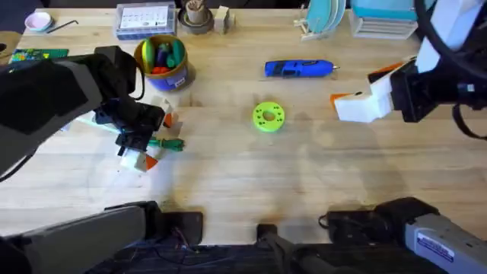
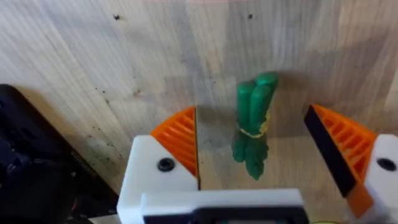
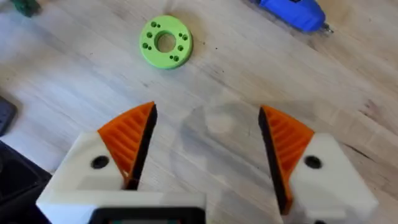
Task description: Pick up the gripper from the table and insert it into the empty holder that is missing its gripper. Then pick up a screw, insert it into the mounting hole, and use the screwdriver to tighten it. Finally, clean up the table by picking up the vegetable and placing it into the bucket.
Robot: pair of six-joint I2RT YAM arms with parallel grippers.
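The vegetable [image 2: 254, 124], a slender green bundle, lies flat on the table between the orange ribbed pads [image 2: 180, 137] of my left gripper [image 2: 258, 152], which is open and straddles it without touching. In the overhead view the left gripper [image 1: 160, 141] hovers over the vegetable [image 1: 171, 144] at the left of the table. The blue bucket [image 1: 161, 62] with a yellow rim stands behind it and holds colourful toys. The blue screwdriver [image 1: 298, 69] lies at the far centre-right. My right gripper [image 1: 364, 85] is open and empty above bare wood. A loose gripper, an empty holder and a screw are out of view.
A bright green disc [image 1: 268, 116] with holes lies mid-table, ahead of the right gripper [image 3: 208, 140]. Along the far edge stand a clear parts box [image 1: 146, 19], a brown dish [image 1: 196, 19] and a plate rack [image 1: 323, 19].
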